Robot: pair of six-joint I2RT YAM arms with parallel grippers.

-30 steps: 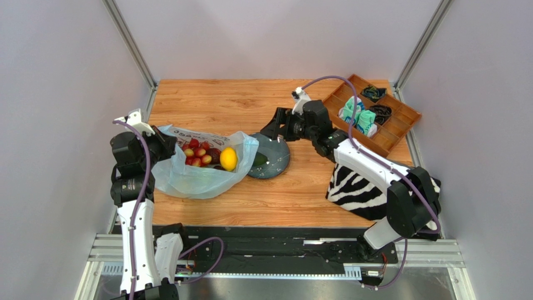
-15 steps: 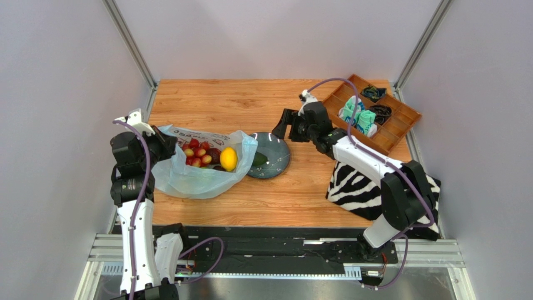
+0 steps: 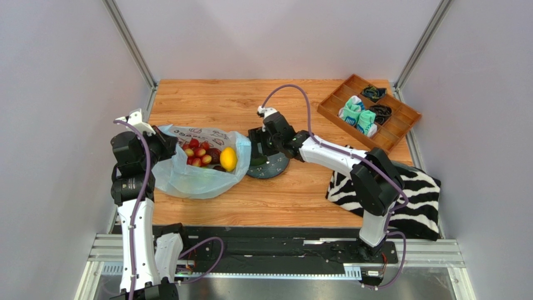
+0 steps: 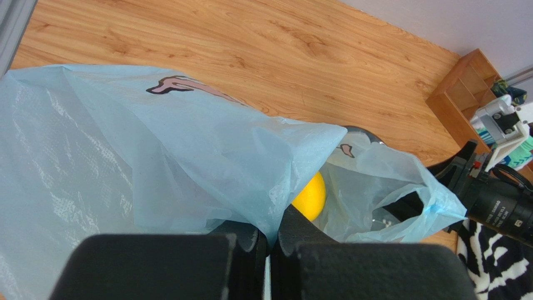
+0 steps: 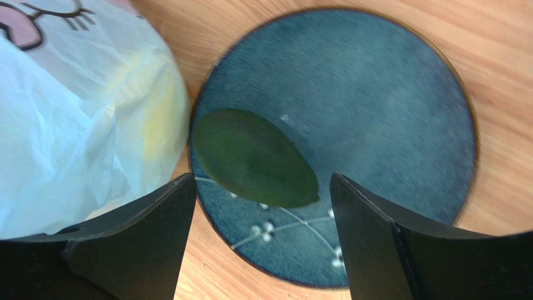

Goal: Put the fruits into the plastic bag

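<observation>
Near right corner of the wooden worktop (image 3: 219, 100): black-and-white zebra-striped cloth (image 3: 413, 200) under my right arm. Not part of the job.

Left edge, mid-depth: translucent pale blue plastic bag (image 3: 187, 178) standing open, mouth facing up. My left fingers (image 4: 270, 232) are pressed together, pinching the upper lip of the film and holding it up so the mouth gapes. Inside, from the top view: yellow lemon (image 3: 229, 159) on the right side, cluster of small red fruits (image 3: 197, 153) left of it, dark red-purple round fruit (image 3: 214, 154) between them. Anything else in there is hidden by the film, can't tell.

Just right of the bag: dark blue round plate (image 5: 388, 94), with the bag's side at its left rim. Only fruit on it is a dark green oval fruit (image 5: 253, 159), flat on the plate's left half, beside the bag. My right fingers (image 3: 255, 147) are spread wide, hanging above the fruit with one either side. They hold nothing, and I see no contact.

Step, my read: pre-grasp on the last fruit outside the bag. Task looks nearly done.

Next move needs:
- A straight drop. The fruit lies skewed between my fingers, so a small wrist turn may give a better bite.
- Fingers clear of the plate rim and the film on closing.
- A short carry up and left over the lip into the mouth, releasing past the lemon. The left pinch must hold the lip up.

Far right corner: brown wooden compartment tray (image 3: 351, 131), well apart, irrelevant.
</observation>
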